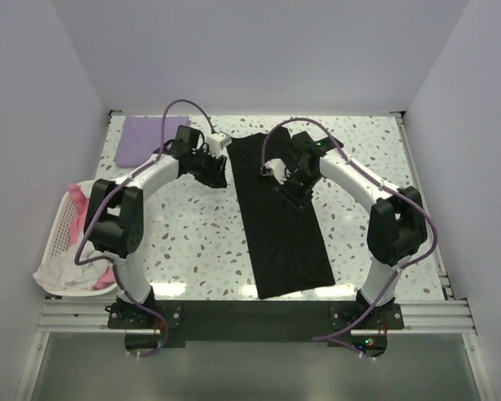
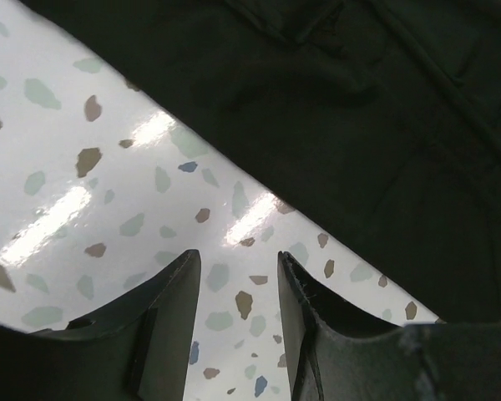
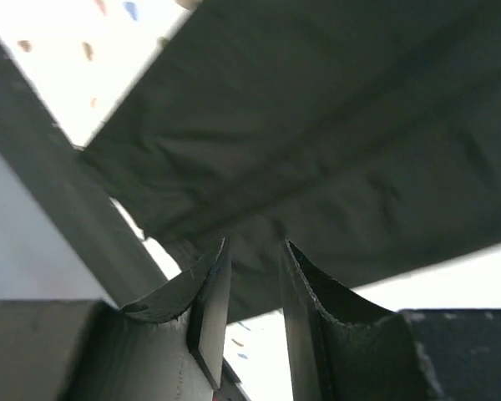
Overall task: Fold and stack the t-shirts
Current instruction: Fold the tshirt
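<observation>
**Top view.** The black shirt [image 1: 284,242] lies in the middle of the table [image 1: 192,251] as one long narrow strip. Its sides look folded in already, but it has not yet been folded across its length. Far to its left, at the back corner, the lavender shirt [image 1: 144,138] lies as a flat square. I judge that one finished and the start of the stack. Well to the left of the black shirt, at the near side, a basket [image 1: 60,221] holds white and pink cloth [image 1: 63,276], so more may be waiting. What is left: shorten the black strip, then set it on the lavender square. The left gripper [image 1: 217,173] hangs just left of the strip's far end. The right gripper [image 1: 289,190] is over the strip's upper half. This view does not show how the jaws stand.

**Left wrist.** Here the left gripper [image 2: 238,276] shows its jaws apart with nothing between them. They are above bare table [image 2: 83,184], just beside the black shirt's [image 2: 359,125] edge and not touching it.

**Right wrist.** The right gripper [image 3: 256,251] has its jaws a little apart. The black shirt [image 3: 334,142] fills the view just past the tips, with seams and soft folds that the top view loses. No cloth looks clamped.
</observation>
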Controlling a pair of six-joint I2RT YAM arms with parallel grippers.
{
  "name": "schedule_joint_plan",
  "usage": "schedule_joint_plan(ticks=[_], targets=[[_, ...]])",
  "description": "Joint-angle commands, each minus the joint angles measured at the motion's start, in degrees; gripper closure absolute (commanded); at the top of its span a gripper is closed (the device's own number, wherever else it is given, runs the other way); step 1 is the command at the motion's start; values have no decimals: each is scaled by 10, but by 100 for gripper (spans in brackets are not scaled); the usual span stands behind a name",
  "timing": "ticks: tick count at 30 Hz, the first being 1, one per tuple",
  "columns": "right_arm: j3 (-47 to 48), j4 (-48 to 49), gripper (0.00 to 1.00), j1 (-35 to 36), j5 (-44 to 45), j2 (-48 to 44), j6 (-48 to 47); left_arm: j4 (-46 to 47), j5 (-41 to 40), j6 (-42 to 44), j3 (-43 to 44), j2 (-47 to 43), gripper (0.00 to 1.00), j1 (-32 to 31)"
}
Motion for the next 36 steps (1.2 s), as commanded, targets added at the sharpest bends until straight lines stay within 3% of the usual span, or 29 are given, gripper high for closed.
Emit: schedule_joint_plan(ticks=[1,5,14,20,24,29,32,36], targets=[[-29,-6,67,-28,63,-20,-14,13,7,-8,38,24,53,-38],[-69,37,70,-49,108,-18,-27,12,-34,-9,62,74,55,-75],[-180,155,73,-46,118,46,-8,24,-56,4,106,139,56,-94],[-196,204,75,-9,117,93,35,30,-83,8,135,176,56,-94],[-191,205,74,43,83,102,56,20,-104,7,146,185,58,-80],[-139,162,70,48,24,97,71,2,-98,11,157,174,60,-42],[-104,130,64,23,16,68,58,-5,-51,30,146,138,58,-34],[-33,96,60,-47,22,47,41,47,-7,30,71,56,53,-36]])
